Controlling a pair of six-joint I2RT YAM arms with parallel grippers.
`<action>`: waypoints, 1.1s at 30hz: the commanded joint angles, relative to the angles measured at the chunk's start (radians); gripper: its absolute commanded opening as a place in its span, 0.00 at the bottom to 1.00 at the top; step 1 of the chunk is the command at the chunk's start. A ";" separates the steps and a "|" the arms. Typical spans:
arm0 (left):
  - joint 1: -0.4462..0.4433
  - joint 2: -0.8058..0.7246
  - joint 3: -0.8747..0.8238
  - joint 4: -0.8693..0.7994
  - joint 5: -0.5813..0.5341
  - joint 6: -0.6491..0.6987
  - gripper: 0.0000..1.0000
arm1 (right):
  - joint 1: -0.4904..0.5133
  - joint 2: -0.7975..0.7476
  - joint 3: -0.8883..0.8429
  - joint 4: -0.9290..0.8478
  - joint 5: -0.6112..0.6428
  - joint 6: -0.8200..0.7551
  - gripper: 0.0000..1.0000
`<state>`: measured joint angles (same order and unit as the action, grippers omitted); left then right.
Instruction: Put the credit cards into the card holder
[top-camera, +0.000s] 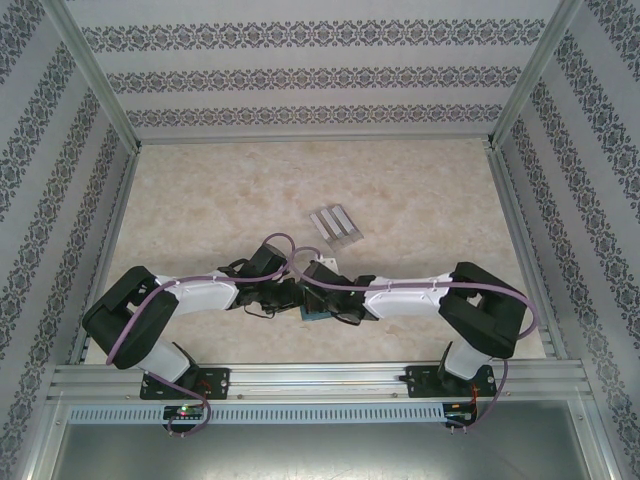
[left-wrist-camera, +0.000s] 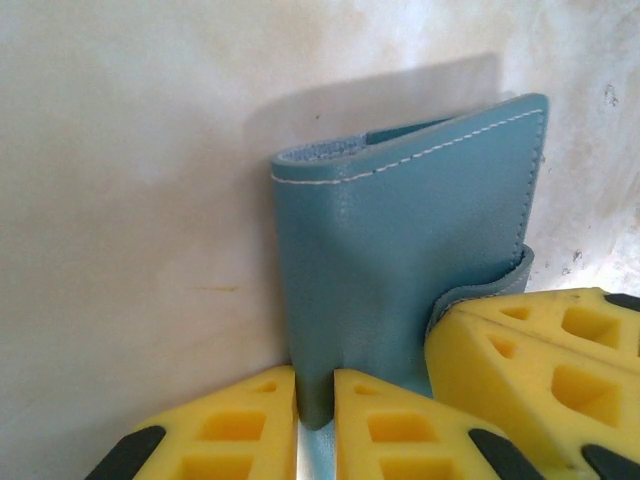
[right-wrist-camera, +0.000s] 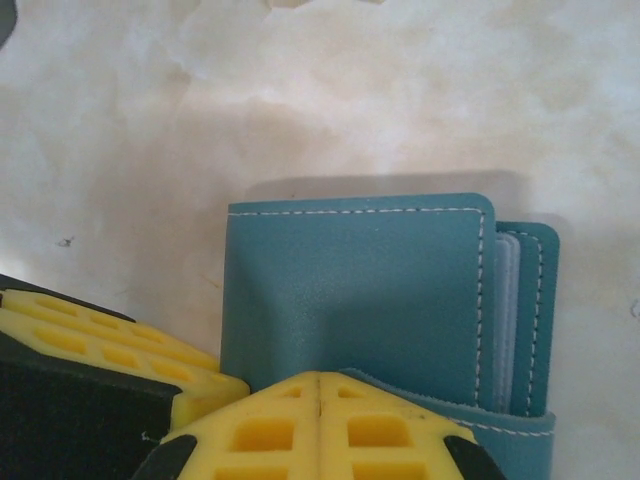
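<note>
The teal card holder (top-camera: 312, 314) lies on the table between the two arms, near the front edge. My left gripper (left-wrist-camera: 315, 400) is shut on the card holder (left-wrist-camera: 400, 250), with a fold of its cover pinched between the yellow fingertips. My right gripper (right-wrist-camera: 318, 400) is shut, its fingertips pressed together against the card holder (right-wrist-camera: 350, 290) beside the snap tab (right-wrist-camera: 500, 425); I see nothing between them. Three grey credit cards (top-camera: 335, 226) sit in a rack on the table farther back, apart from both grippers.
The right gripper's yellow fingers (left-wrist-camera: 540, 360) crowd in beside the left gripper. Metal rails (top-camera: 320, 378) run along the table's front, and patterned walls (top-camera: 560, 200) close in the sides and back. Cables loop over both arms.
</note>
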<state>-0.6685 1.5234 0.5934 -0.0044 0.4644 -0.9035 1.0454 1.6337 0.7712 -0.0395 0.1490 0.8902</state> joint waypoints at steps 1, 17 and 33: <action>-0.013 0.043 -0.022 -0.067 -0.034 -0.009 0.16 | 0.002 0.017 -0.092 -0.125 0.018 0.014 0.00; -0.014 0.053 -0.011 -0.081 -0.048 -0.015 0.16 | -0.110 0.111 -0.365 0.355 -0.242 0.012 0.00; -0.013 0.031 -0.023 -0.110 -0.064 -0.021 0.16 | -0.224 0.025 -0.203 0.380 -0.631 0.000 0.00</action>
<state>-0.6678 1.5269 0.6018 -0.0143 0.4515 -0.9218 0.8314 1.6691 0.5621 0.4759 -0.4168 0.8909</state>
